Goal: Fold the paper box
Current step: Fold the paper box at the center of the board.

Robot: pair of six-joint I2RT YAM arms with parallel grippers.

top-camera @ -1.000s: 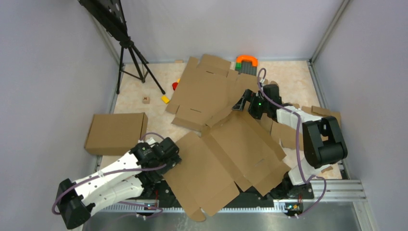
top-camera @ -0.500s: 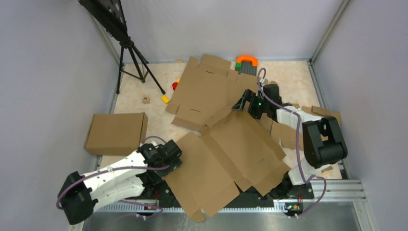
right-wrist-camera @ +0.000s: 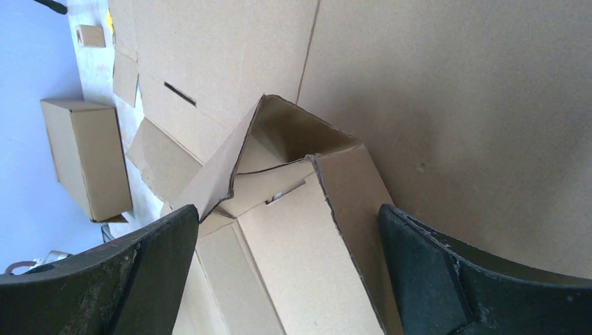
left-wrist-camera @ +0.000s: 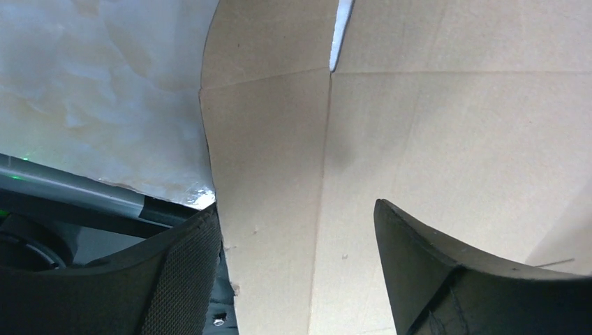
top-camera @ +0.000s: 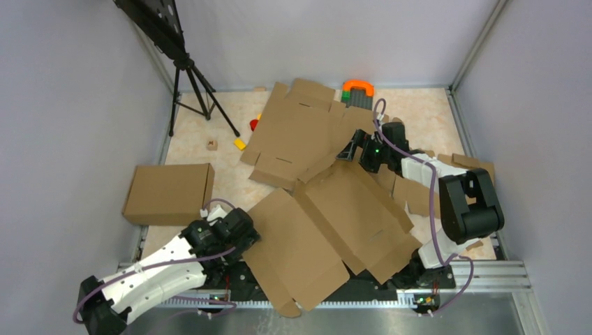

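here, left gripper: low at the near left of the tabletop, fingers spread, straddling the left edge of the paper box; nothing looks pinched.
left flap: lies flat under that gripper, one crease running up between the fingers, its outer edge just inside the left finger.
paper box: the die-cut sheet spread mostly flat across the near middle between the two arms, its near flap hanging past the tabletop's front edge.
closed carton: left of the sheet, apart from it.
right gripper: at the sheet's far end, fingers spread wide over a raised corner, holding nothing.
raised corner: a flap stood up into a rough pocket with a ragged edge.
second sheet: farther back, its near edge meeting the paper box's far corner.
step in hand: judged early, though some walls already stand at the far end, since the left gripper is lined up to take the left flap.
next move: calls for closing on the flap's edge and swinging it up along its crease, with the far end steadied so the sheet does not slide.
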